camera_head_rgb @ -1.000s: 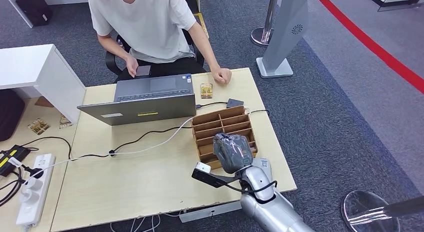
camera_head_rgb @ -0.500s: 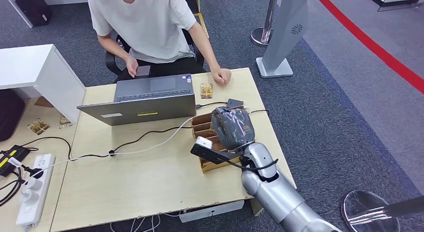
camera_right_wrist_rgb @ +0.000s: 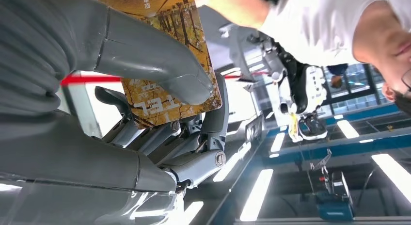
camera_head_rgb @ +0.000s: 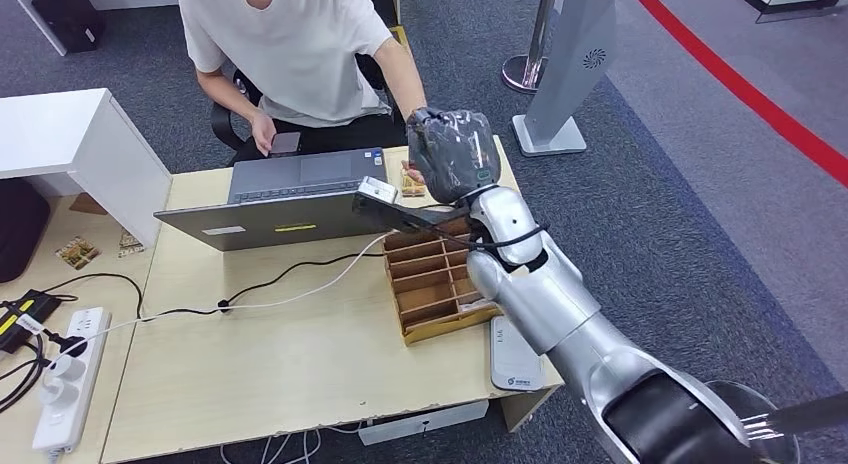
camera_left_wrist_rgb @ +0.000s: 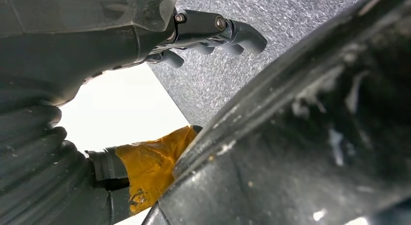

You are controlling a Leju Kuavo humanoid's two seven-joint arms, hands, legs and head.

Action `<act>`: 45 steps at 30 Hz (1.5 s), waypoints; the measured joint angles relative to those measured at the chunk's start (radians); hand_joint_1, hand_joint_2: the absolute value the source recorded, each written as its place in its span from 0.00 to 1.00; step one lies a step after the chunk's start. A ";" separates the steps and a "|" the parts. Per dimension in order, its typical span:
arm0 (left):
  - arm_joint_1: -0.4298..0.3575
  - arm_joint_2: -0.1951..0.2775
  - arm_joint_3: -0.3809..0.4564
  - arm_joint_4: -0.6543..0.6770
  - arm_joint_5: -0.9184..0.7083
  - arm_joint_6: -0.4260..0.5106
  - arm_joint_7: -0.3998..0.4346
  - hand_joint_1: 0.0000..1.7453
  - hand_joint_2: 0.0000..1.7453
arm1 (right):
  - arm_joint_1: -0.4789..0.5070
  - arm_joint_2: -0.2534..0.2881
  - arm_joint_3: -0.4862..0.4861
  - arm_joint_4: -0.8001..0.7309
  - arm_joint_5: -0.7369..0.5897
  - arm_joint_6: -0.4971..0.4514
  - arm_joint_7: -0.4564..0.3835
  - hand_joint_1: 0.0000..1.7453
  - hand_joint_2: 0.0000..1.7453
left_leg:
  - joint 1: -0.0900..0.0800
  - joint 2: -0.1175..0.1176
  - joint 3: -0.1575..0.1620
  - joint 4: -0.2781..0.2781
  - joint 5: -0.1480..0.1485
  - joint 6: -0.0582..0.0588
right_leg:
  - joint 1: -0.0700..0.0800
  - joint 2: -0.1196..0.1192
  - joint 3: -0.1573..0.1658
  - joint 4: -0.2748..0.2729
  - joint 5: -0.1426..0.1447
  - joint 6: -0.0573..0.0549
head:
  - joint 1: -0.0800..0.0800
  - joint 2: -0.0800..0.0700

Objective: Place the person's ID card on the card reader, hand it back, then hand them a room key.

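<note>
Right hand has risen from over the wooden organizer and now reaches toward the person at the desk's far edge. Thumb and fingers pinch a yellow-brown card marked "HOTEL". Organizer compartments now uncovered; contents cannot be made out. Another card lies on the desk beside the laptop. Left hand hangs over carpet, fingers loosely curled, holding nothing.

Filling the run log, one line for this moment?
phase: key handover | right hand: holds card, raised toward person | left hand: empty, hanging | box: on desk
</note>
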 joint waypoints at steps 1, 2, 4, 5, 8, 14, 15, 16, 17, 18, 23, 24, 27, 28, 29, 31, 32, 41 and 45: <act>0.000 0.000 0.000 0.000 0.000 0.000 0.001 0.00 1.00 | -0.023 0.007 0.008 0.027 0.014 0.005 0.012 1.00 1.00 | 0.000 0.000 0.000 0.000 0.000 0.000 | 0.000 0.000 0.000 0.000 0.000 0.000 | 0.000 0.000; -0.001 0.000 -0.001 0.000 0.000 0.000 0.002 0.00 1.00 | -0.045 0.015 0.015 0.054 0.025 0.010 0.023 1.00 1.00 | 0.000 0.000 0.000 0.000 0.000 0.000 | 0.000 0.000 0.000 0.000 0.000 0.000 | 0.000 0.000; -0.002 0.000 -0.001 0.000 0.000 0.000 0.002 0.00 1.00 | -0.083 0.032 0.027 0.106 0.040 0.015 0.039 1.00 1.00 | 0.000 0.000 0.000 0.000 0.000 0.000 | 0.000 0.000 0.000 0.000 0.000 0.000 | 0.000 0.000; -0.002 -0.001 -0.001 0.000 0.000 0.000 0.002 0.00 1.00 | -0.099 0.040 0.031 0.130 0.042 0.016 0.044 1.00 1.00 | 0.000 0.000 0.000 0.000 0.000 0.000 | 0.000 0.000 0.000 0.000 0.000 0.000 | 0.000 0.000; -0.002 -0.003 -0.001 0.000 0.000 -0.002 0.003 0.00 1.00 | -0.133 0.068 0.043 0.195 0.044 0.014 0.049 0.50 1.00 | 0.000 0.000 0.000 0.000 0.000 0.000 | 0.000 0.000 0.000 0.000 0.000 0.000 | 0.000 0.000; -0.003 -0.004 -0.001 0.000 0.000 -0.024 0.003 0.00 1.00 | -0.151 0.106 0.064 0.274 0.043 0.003 0.038 0.00 1.00 | 0.000 0.000 0.000 0.000 0.000 0.000 | 0.000 0.000 0.000 0.000 0.000 0.000 | 0.000 0.000; -0.003 -0.004 -0.001 0.000 0.000 -0.023 0.004 0.00 1.00 | -0.151 0.109 0.066 0.281 0.044 0.000 0.038 0.00 1.00 | 0.000 0.000 0.000 0.000 0.000 0.000 | 0.000 0.000 0.000 0.000 0.000 0.000 | 0.000 0.000; -0.002 -0.004 -0.001 0.000 0.000 -0.022 0.004 0.00 1.00 | -0.151 0.110 0.069 0.287 0.044 -0.002 0.038 0.00 1.00 | 0.000 0.000 0.000 0.000 0.000 0.000 | 0.000 0.000 0.000 0.000 0.000 0.000 | 0.000 0.000; -0.002 -0.004 -0.001 0.000 0.000 -0.019 0.004 0.00 1.00 | -0.151 0.111 0.071 0.293 0.045 -0.004 0.039 0.00 1.00 | 0.000 0.000 0.000 0.000 0.000 0.000 | 0.000 0.000 0.000 0.000 0.000 0.000 | 0.000 0.000; -0.002 -0.004 -0.001 0.000 0.000 -0.016 0.005 0.00 1.00 | -0.151 0.111 0.072 0.298 0.045 -0.006 0.040 0.00 1.00 | 0.000 0.000 0.000 0.000 0.000 0.000 | 0.000 0.000 0.000 0.000 0.000 0.000 | 0.000 0.000; -0.002 -0.004 -0.001 0.000 0.000 -0.006 0.006 0.00 1.00 | -0.150 0.094 0.078 0.316 0.063 -0.019 0.071 0.00 1.00 | 0.000 0.000 0.000 0.001 0.000 0.000 | 0.000 0.000 -0.001 0.000 0.000 0.000 | 0.000 0.000; -0.002 -0.004 -0.001 0.000 0.000 -0.007 0.006 0.00 1.00 | -0.150 0.084 0.080 0.318 0.079 -0.027 0.088 0.00 1.00 | 0.000 0.000 0.000 0.001 0.000 0.000 | 0.000 -0.001 -0.001 0.000 0.000 0.000 | 0.000 0.000; -0.002 -0.004 -0.001 0.000 0.000 -0.008 0.006 0.00 1.00 | -0.147 0.036 0.084 0.328 0.145 -0.046 0.163 0.00 1.00 | 0.000 -0.001 0.000 0.001 0.000 0.000 | 0.000 -0.001 -0.001 0.000 0.000 0.000 | 0.000 0.000; -0.002 -0.004 -0.001 0.000 0.000 -0.009 0.007 0.00 1.00 | -0.144 0.015 0.084 0.331 0.168 -0.050 0.190 0.00 1.00 | 0.000 -0.001 0.000 0.002 0.000 0.000 | 0.000 -0.001 0.000 0.000 0.000 0.000 | 0.000 0.000; -0.002 -0.004 -0.001 0.000 0.000 -0.009 0.008 0.00 1.00 | -0.140 -0.008 0.083 0.333 0.187 -0.054 0.214 0.00 1.00 | 0.000 -0.001 0.000 0.002 0.000 0.000 | 0.000 -0.001 0.000 0.000 0.000 0.000 | 0.000 0.000; -0.002 -0.004 0.000 0.000 0.000 -0.011 0.013 0.00 1.00 | -0.126 -0.065 0.074 0.336 0.217 -0.064 0.254 0.00 1.00 | 0.000 -0.001 -0.001 0.003 0.000 0.000 | 0.000 -0.002 0.000 -0.001 0.000 0.000 | 0.000 0.000; -0.001 -0.005 0.000 0.000 0.000 -0.013 0.015 0.00 1.00 | -0.116 -0.096 0.065 0.336 0.229 -0.069 0.267 0.00 1.00 | 0.000 -0.002 -0.001 0.004 0.000 0.000 | 0.000 -0.002 0.000 -0.001 0.000 0.001 | 0.000 0.000; 0.001 -0.005 0.013 0.000 0.000 -0.026 0.021 0.00 1.00 | -0.019 -0.344 -0.079 0.336 0.291 -0.092 0.294 0.00 1.00 | -0.001 -0.002 -0.005 0.006 -0.002 0.003 | 0.000 -0.003 -0.002 -0.001 0.001 0.002 | 0.000 0.000; 0.000 -0.004 0.023 0.000 0.000 -0.028 0.008 0.00 1.00 | 0.054 -0.424 -0.150 0.330 0.295 -0.075 0.323 0.00 1.00 | 0.000 -0.006 -0.005 0.006 -0.002 0.004 | 0.000 -0.007 -0.001 -0.002 0.000 0.003 | -0.001 0.000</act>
